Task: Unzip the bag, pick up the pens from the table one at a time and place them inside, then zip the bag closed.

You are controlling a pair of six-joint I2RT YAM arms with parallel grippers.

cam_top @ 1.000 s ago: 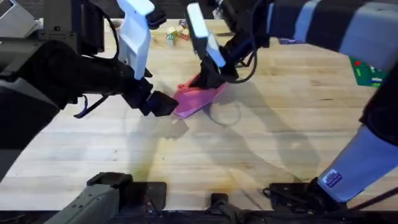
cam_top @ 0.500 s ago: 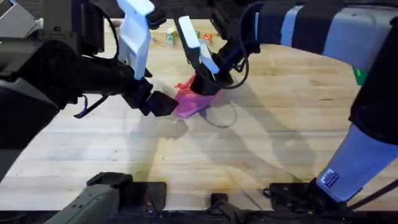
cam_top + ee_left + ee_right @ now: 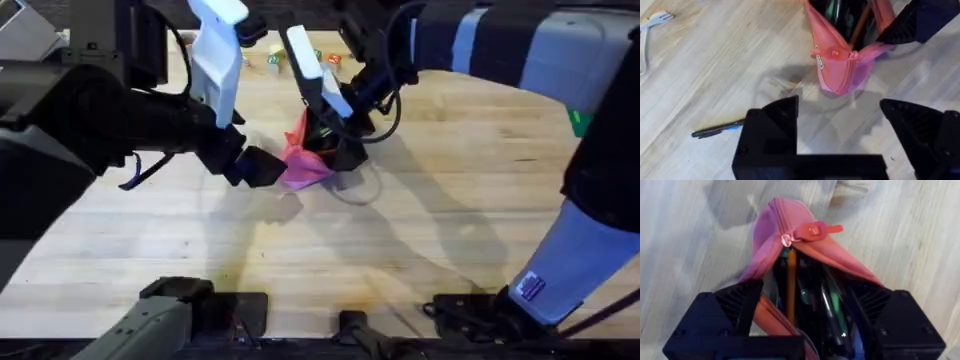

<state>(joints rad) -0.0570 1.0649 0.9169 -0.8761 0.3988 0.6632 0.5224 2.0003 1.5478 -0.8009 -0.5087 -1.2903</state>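
Right gripper (image 3: 335, 140) set over open mouth of pink pouch (image 3: 303, 160), fingers spread wide, both inside the mouth; whether pads press the cloth, cannot tell. Right arm reaching across from lower right, wrist tipped down. Pouch near table (image 3: 450, 230) centre, unzipped, zipper pull (image 3: 812, 230) at closed end, orange pen (image 3: 791, 285) and several dark and green pens standing inside. Left gripper (image 3: 840, 135) just beside pouch's closed end, fingers parted, clasping nothing. Left arm stretched in from left, low over table. Dark pen (image 3: 717, 129) lying on table beside left gripper. White fork (image 3: 650, 27) well apart from pouch.
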